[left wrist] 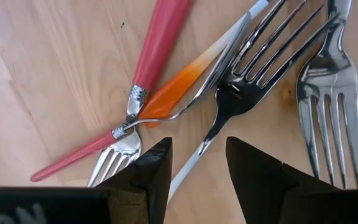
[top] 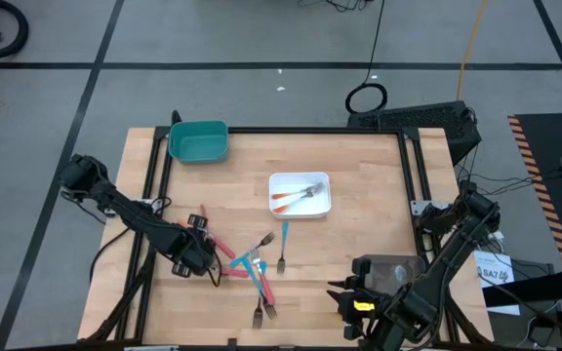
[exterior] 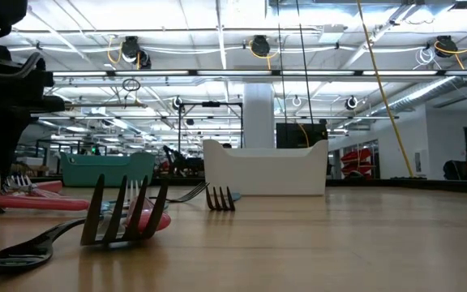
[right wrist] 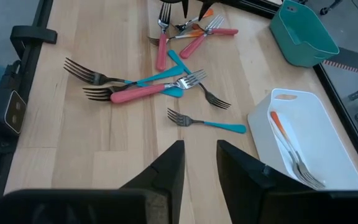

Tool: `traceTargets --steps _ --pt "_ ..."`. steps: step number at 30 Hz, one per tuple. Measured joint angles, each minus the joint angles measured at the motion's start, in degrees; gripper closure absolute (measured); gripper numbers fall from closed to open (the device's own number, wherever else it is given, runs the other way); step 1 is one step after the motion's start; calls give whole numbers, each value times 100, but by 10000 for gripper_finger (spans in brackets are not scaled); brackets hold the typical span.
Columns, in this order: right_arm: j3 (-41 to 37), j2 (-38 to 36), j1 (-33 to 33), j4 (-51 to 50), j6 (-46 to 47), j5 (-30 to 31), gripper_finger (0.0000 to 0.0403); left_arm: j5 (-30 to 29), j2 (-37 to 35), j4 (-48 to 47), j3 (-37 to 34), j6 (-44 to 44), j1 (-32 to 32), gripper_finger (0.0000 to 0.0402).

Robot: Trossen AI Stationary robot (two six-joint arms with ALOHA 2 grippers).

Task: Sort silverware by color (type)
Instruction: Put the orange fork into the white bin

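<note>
Small forks with red, orange and blue handles lie crossed on the wooden table. My left gripper points down over the left clump, open. In its wrist view the fingers stand on either side of a thin pale fork neck, whose dark head lies ahead. Beside it lie a red-handled fork and an orange-handled one. I see no touch. My right gripper hangs open over the near right part of the table, holding nothing. Two orange-handled forks lie in the white tray.
A teal tray stands at the far left corner. More forks lie mid-table: a pink and blue cluster and a lone blue-handled fork. Black frame rails run along the table's edges. Bare wood lies to the right.
</note>
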Motion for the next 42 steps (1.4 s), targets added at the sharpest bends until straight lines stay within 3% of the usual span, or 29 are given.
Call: traceTargets --steps 16,26,42 --pt "0 0 2 0 0 0 314 -2 2 75 -227 -152 122 242" --pt "0 0 1 0 -46 0 314 106 4 178 -368 -141 203 287" --pt "0 0 0 2 -87 0 314 116 380 627 -463 -47 196 291"
